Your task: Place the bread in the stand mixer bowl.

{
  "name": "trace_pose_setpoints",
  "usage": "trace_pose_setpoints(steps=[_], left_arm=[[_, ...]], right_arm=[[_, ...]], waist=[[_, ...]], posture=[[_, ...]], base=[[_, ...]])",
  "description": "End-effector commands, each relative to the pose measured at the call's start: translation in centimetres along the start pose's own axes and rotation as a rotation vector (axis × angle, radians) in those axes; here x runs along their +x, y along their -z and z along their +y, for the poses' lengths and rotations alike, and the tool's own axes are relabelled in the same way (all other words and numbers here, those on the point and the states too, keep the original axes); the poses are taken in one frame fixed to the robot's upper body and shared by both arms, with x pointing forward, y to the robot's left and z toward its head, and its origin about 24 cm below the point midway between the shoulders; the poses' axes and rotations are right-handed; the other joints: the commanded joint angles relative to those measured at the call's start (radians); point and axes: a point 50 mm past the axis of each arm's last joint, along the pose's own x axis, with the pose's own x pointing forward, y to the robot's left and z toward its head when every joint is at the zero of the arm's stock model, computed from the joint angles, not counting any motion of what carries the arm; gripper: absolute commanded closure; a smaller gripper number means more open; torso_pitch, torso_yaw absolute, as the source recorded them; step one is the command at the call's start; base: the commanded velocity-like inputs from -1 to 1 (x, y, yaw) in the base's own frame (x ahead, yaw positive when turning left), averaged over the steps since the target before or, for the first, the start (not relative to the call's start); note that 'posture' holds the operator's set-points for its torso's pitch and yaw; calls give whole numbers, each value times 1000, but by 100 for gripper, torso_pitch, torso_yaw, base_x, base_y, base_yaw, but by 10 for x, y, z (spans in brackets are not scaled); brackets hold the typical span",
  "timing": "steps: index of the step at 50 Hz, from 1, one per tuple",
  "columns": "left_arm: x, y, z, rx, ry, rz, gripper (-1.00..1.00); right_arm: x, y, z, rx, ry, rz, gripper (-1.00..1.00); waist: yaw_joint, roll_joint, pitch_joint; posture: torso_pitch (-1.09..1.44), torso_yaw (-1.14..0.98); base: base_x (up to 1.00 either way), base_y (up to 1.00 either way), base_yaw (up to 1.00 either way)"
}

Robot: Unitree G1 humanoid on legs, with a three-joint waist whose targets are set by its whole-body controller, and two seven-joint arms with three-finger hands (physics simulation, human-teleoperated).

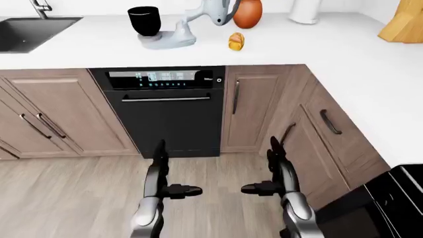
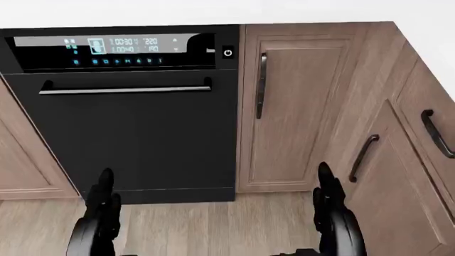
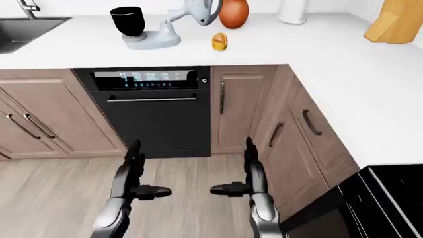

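Note:
The bread [image 1: 236, 41] is a small golden loaf lying on the white counter [image 1: 317, 49] near the top of the left-eye view. Left of it stands the grey stand mixer [image 1: 192, 22] with its black bowl [image 1: 145, 21] on the base. Both hands hang low over the wooden floor, well below the counter. My left hand [image 1: 173, 174] and my right hand [image 1: 264, 171] are open, fingers straight, thumbs pointing toward each other, holding nothing.
A black oven [image 1: 165, 111] sits under the counter between wooden cabinet doors [image 1: 254, 106]. A sink [image 1: 30, 32] is at the top left, an orange-brown jar [image 1: 248, 13] and white canister [image 1: 305, 11] behind the bread, a knife block [image 1: 403, 22] at top right. A black stove [image 1: 390, 203] fills the bottom right.

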Motion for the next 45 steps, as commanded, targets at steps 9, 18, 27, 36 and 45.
trace_pose_setpoints(steps=[9, 18, 27, 36, 45], left_arm=[[-2, -43, -2, 45, 7, -225, -100], [2, -76, -9, 67, 21, -266, -100], [0, -106, -13, 91, 15, -323, -100], [-15, -137, -11, 86, 7, -386, -100], [-24, -149, -12, 75, -4, -415, -100]], right_arm=[[-9, -62, 4, -57, 9, -265, -100], [-6, -83, 3, -88, 22, -311, -100], [-28, -135, -1, -141, 73, -379, -100], [-47, -166, -6, -166, 100, -480, -100], [-47, -169, -7, -140, 95, -515, -100]], waist=[[8, -8, -73], [8, -6, -88], [10, -6, -95], [10, -8, -87], [8, 2, -65]], posture=[[0, 0], [0, 0], [0, 0], [0, 0], [0, 0]], base=[[0, 0, 0], [0, 0, 0], [0, 0, 0], [0, 0, 0], [2, 0, 0]])
